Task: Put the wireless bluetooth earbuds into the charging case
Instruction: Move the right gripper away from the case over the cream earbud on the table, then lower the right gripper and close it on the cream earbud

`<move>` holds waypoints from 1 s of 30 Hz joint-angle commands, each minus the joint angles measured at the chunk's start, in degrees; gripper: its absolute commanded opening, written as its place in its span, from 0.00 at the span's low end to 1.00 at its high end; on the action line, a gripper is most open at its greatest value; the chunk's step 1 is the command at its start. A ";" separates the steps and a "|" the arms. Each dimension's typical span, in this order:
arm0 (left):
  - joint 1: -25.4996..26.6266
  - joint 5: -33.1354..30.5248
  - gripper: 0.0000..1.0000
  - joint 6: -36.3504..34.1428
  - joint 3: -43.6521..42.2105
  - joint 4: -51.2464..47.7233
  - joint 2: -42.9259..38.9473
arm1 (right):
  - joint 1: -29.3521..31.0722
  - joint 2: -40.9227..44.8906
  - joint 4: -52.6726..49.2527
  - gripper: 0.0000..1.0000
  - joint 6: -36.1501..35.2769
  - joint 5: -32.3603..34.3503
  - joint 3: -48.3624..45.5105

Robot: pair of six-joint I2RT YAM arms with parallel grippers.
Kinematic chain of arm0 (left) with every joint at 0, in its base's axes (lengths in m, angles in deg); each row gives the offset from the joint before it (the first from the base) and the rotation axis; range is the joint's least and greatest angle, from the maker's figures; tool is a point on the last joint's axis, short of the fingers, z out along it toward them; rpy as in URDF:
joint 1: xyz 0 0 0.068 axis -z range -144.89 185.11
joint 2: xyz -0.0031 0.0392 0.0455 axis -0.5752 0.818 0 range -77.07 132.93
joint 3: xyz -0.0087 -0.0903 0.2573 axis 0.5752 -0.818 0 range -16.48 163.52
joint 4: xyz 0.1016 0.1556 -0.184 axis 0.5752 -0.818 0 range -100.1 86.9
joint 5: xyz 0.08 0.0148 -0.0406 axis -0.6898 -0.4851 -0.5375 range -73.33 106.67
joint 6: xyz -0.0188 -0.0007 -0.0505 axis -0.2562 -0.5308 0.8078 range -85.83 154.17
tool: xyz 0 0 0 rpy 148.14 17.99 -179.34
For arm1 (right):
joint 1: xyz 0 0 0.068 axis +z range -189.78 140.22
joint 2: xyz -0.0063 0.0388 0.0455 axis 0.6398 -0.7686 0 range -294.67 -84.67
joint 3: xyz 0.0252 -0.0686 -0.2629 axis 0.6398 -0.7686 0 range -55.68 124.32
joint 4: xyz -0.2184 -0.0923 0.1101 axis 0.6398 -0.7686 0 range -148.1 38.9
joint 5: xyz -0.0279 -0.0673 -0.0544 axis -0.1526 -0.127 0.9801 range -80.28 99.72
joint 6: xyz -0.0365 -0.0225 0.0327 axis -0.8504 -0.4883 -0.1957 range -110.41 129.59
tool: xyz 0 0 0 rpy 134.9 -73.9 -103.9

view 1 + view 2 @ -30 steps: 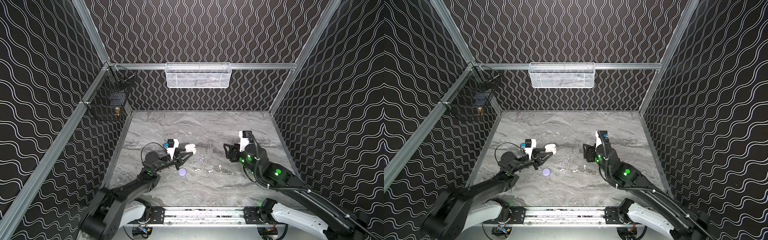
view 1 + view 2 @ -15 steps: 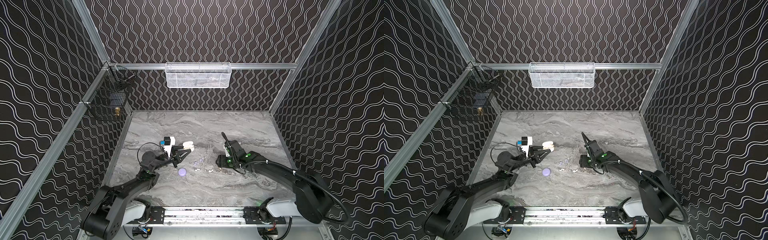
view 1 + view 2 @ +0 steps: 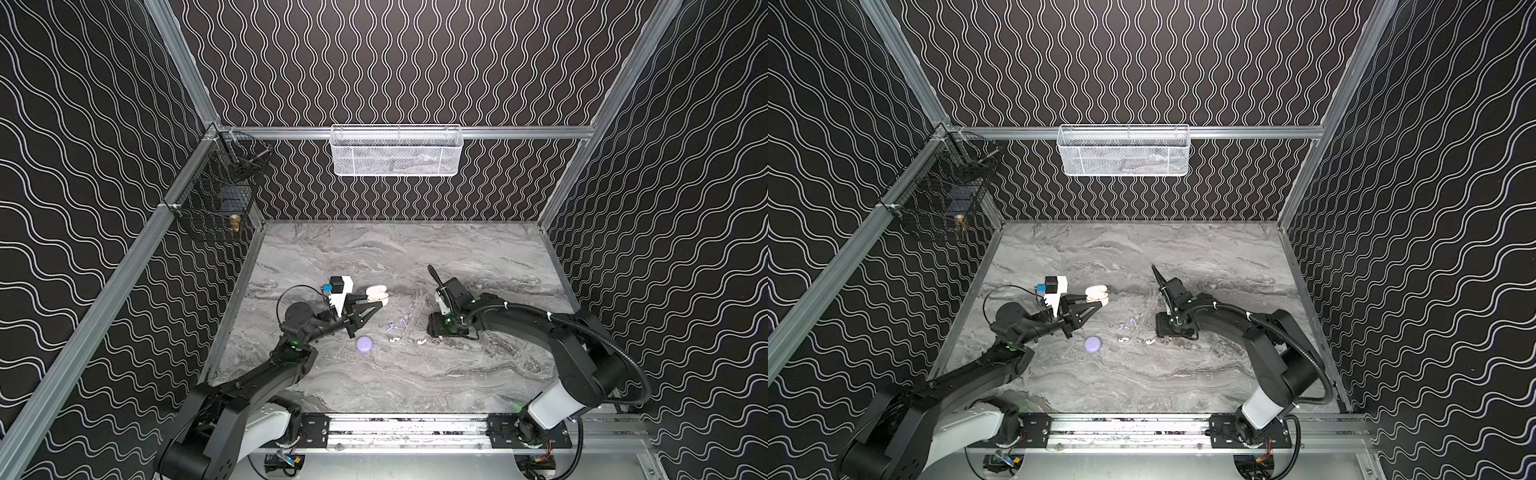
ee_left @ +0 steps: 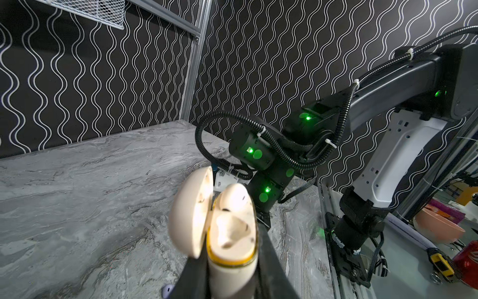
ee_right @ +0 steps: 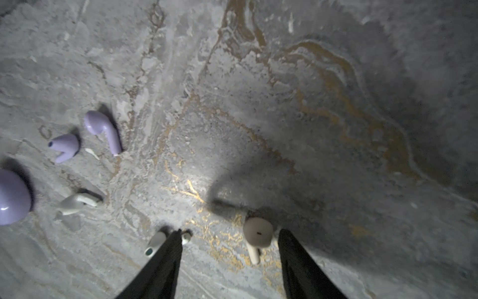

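My left gripper [image 3: 373, 302] [image 4: 231, 259] is shut on the cream charging case [image 3: 376, 293] [image 4: 230, 233] and holds it above the table with its lid open. An earbud-shaped cream form shows inside the case. My right gripper [image 3: 435, 334] [image 5: 229, 233] is open and points down, close over the table. A cream earbud [image 5: 257, 233] lies between its fingers, near one of them. A white earbud [image 5: 155, 243] lies partly behind the other finger [image 5: 165, 256]. Two lavender earbuds [image 5: 103, 129] [image 5: 64, 147] and another white earbud [image 5: 77, 202] lie farther off, between the two grippers in both top views.
A closed lavender case [image 3: 365, 344] [image 3: 1092, 343] [image 5: 13, 196] lies near the left gripper. A white mesh basket [image 3: 397, 151] hangs on the back wall. A black wire basket [image 3: 216, 195] hangs on the left wall. Patterned walls close in the marble table [image 3: 415, 257].
My right arm has swung down from a raised pose, bringing its gripper low over the earbuds. My left gripper has drifted slightly with the case still in it.
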 commanded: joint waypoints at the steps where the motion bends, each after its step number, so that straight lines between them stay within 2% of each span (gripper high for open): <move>1: 0.08 -0.75 0.00 -1.84 -0.03 -0.89 -1.22 | 0.04 -2.02 -2.81 0.58 -1.43 2.56 1.59; 9: 0.36 -0.63 0.00 -1.89 -0.06 -0.55 -1.37 | 0.11 -4.71 -5.54 0.45 -1.64 5.82 3.55; 15: 0.32 -0.74 0.00 -2.02 0.00 -0.81 -1.42 | 0.62 -3.63 -6.48 0.43 -1.79 6.16 2.94; 19: 0.36 -0.75 0.00 -1.84 0.05 -0.82 -1.66 | 1.82 -3.81 -8.38 0.43 -1.14 9.04 3.32; 30: 0.53 -0.78 0.00 -1.62 0.17 -1.16 -2.14 | 2.08 -1.61 -6.86 0.30 0.95 10.53 1.13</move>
